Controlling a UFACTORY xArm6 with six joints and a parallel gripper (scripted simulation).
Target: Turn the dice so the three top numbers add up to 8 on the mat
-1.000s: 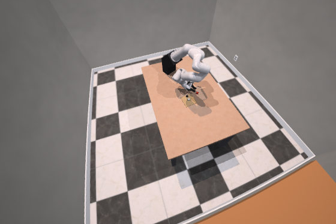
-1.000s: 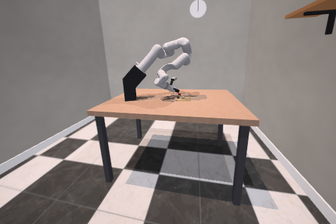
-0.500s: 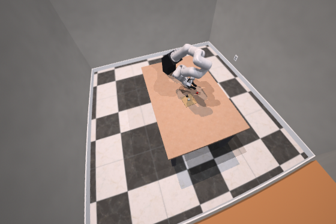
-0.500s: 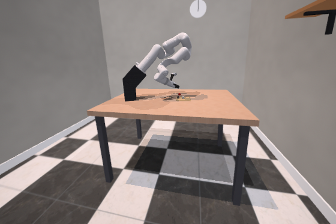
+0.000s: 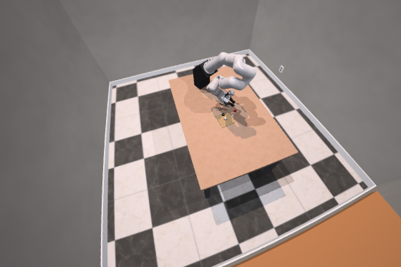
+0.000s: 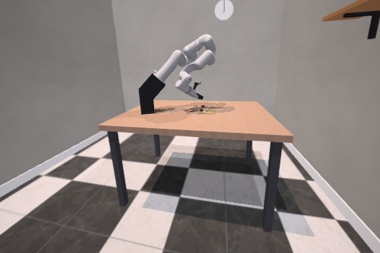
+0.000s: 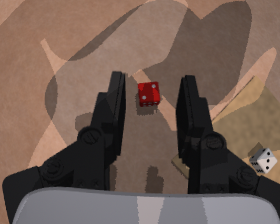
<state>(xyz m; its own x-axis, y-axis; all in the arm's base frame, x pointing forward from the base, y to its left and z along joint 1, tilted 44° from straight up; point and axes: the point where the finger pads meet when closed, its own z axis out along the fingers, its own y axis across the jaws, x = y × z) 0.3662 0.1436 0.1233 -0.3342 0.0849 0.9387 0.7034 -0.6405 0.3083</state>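
The red die [image 7: 148, 93] lies on the bare worktop [image 7: 75, 28], seen in the wrist view just beyond the tips of the two black fingers and in the gap between them, touching neither. Its top face, turned toward the camera, shows two white pips. In the top view the red die [image 5: 235, 110] sits off the mat [image 5: 225, 121], just past the mat's corner at about 1 o'clock.

Going left to right in the exterior view: the arm's black base block [image 6: 149, 93] stands near the middle of the worktop's [image 6: 217, 125] left edge, the white arm [image 6: 197, 51] folds up and back down, and the gripper [image 6: 197, 95] hangs above the wood, tilted, with the dice just to its right at about 4 o'clock.

The jaws stand partly open and hold nothing — the gap between them is wider than the red die.

On the mat, the top view shows a dark die [image 5: 223, 114] near its upper edge and a white die [image 5: 225, 118] just below it, close together; whether they touch is too small to tell. In the wrist view the white die [image 7: 263, 160] shows at about 4 o'clock from the red one, past the right finger, on the tan mat [image 7: 259, 112], with black pips on two visible faces. The dark die is out of the wrist view's frame.
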